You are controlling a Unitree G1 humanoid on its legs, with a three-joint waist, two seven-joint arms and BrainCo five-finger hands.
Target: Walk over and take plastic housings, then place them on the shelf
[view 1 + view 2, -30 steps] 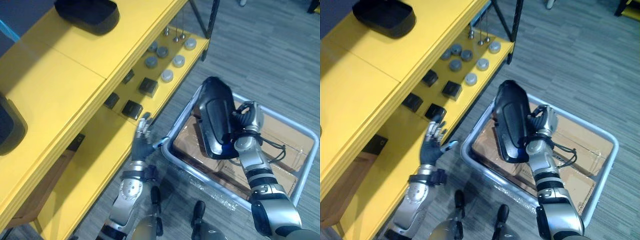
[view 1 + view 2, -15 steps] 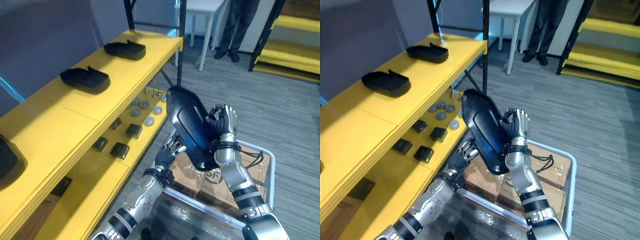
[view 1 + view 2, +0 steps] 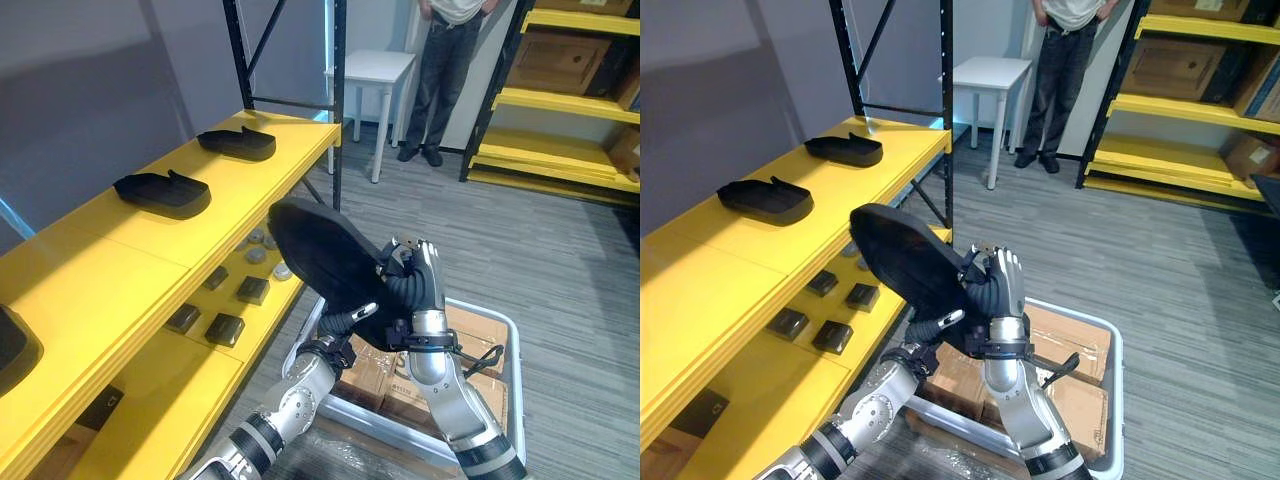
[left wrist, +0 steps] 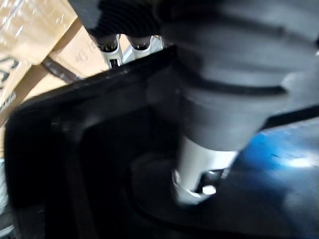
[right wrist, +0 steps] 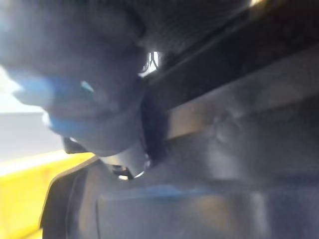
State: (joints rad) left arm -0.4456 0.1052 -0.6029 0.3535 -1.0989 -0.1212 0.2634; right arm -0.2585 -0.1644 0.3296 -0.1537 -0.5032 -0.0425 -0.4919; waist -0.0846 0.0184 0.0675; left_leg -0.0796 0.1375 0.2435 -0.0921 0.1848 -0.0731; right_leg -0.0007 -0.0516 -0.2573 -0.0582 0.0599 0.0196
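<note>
Housing (image 3: 320, 255) of black plastic is held in the air over the grey bin (image 3: 517, 380), its long axis tilted, with the upper rounded end pointed toward the yellow shelf (image 3: 120, 260) on the robot's left and the lower end caught between both hands. Right hand (image 3: 425, 290) is curled round the lower edge; left hand (image 3: 352, 317) is open round the rim from beneath, thumb inside the shell. Cardboard boxes (image 3: 480, 335) are packed in the bin, three further housings (image 3: 160, 192) are laid on the shelf's top level, and small black blocks (image 3: 226, 328) and grey caps (image 3: 257, 255) are set on the level below.
</note>
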